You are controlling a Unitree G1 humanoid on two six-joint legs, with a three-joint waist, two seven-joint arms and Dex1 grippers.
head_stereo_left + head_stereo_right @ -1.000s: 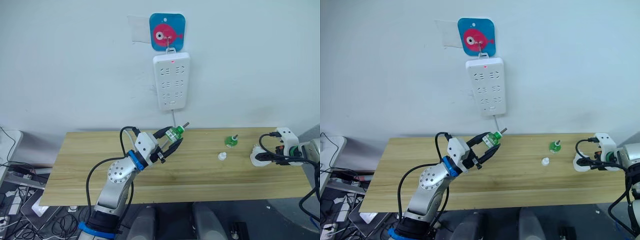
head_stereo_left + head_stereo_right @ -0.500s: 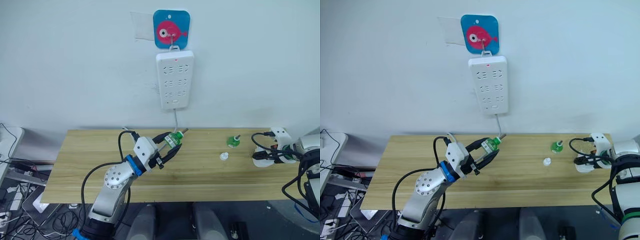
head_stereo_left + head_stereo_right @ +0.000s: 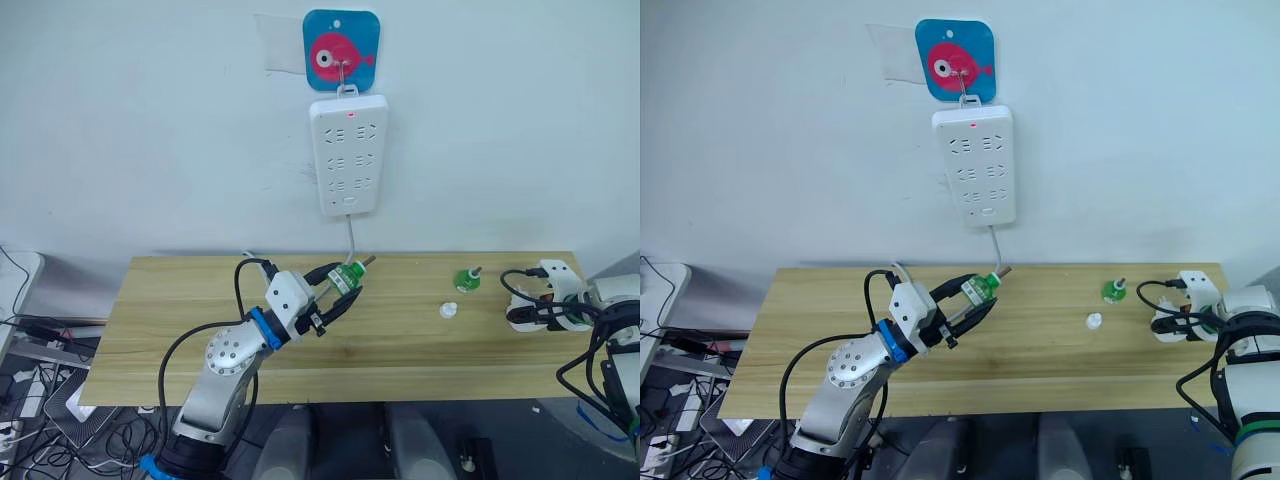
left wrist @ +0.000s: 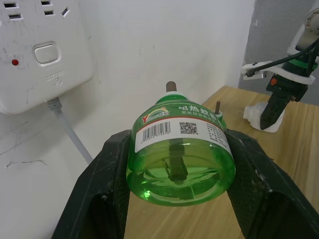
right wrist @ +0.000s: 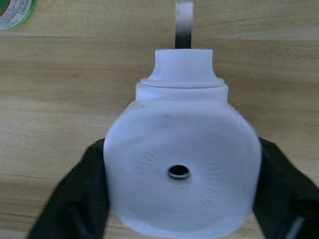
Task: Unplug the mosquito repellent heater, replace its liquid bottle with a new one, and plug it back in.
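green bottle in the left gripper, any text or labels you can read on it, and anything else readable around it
Green bottle, held in the left gripper: label with a barcode, a QR code and a line of printed characters, beginning 电热蚊香 (electric mosquito repellent) with the end turned away at the bottle's edge and not readable.
Power strip on the wall: small print under its switch, too blurred to read.
Blue hook plate above it: a pink fish picture, no words.
Mosquito repellent heater in the right gripper: no text.

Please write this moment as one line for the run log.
left gripper: shut on green transparent liquid bottle | right gripper: closing on white rounded plastic heater | heater: unplugged, at wooden table
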